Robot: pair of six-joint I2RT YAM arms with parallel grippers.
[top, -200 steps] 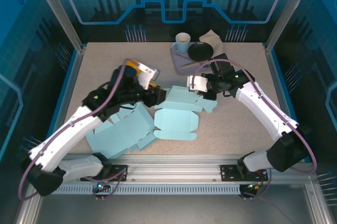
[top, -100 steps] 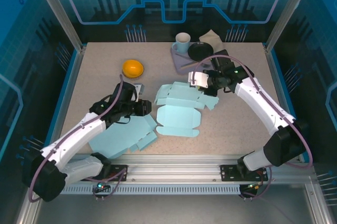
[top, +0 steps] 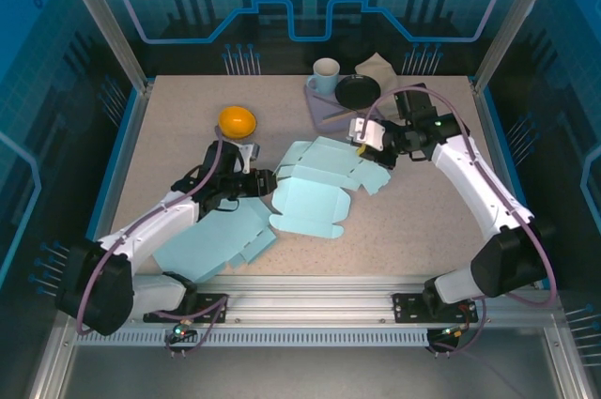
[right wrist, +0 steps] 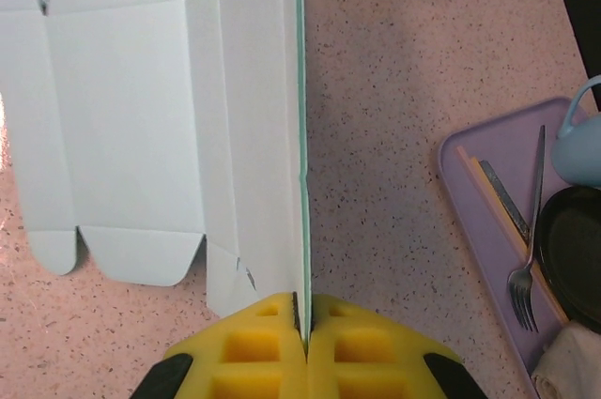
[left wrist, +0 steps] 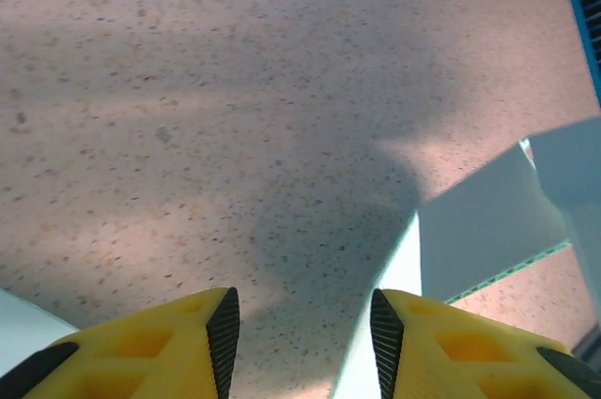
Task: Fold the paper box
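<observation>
Right gripper (right wrist: 302,316) clamps the paper box (right wrist: 131,127) panel edge, lower centre, to hold it raised; left gripper (left wrist: 302,329), released, sits beside a flap.

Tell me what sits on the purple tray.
On the purple tray: a fork, a wooden stick, a mug and a black dish. Whatever lies beneath the dish is covered.
</observation>
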